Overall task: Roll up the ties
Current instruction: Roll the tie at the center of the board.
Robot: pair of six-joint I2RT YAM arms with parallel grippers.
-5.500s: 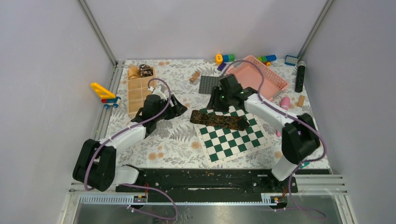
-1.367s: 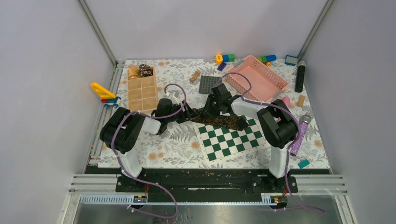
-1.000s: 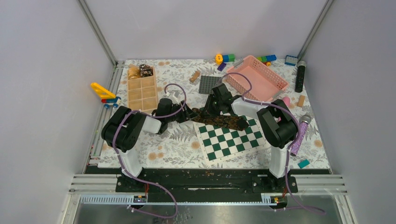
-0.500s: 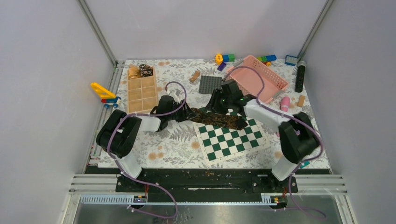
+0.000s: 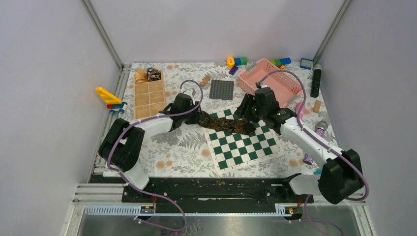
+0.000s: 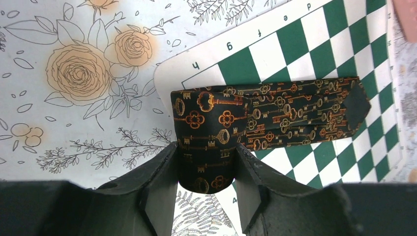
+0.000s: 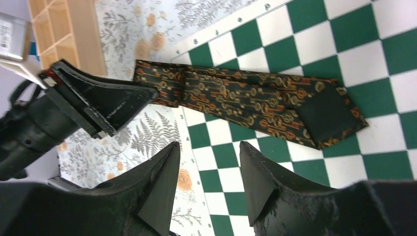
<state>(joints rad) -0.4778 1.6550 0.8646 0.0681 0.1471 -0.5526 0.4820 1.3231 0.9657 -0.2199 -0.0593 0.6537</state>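
Tie [image 6: 275, 115] on chessboard [image 6: 314, 44], folded end between left tool's closing fingers, tip hidden; right tool [image 7: 209, 147] gaping, empty.

Smooth woven cloth with a faint sheen on the tie [image 6: 275, 118], gold key print over black. Matt, scuffed black plastic on the fingers [image 6: 160, 187] of the left end effector [image 6: 206, 152] and the right end effector [image 7: 209, 152]. Flat matt print on the chessboard mat [image 6: 314, 44] and the floral desk [image 6: 74, 113] cover. Pale bare-looking wood for the divided tray [image 5: 147, 101]; smooth pink plastic for the basket [image 5: 293, 84].
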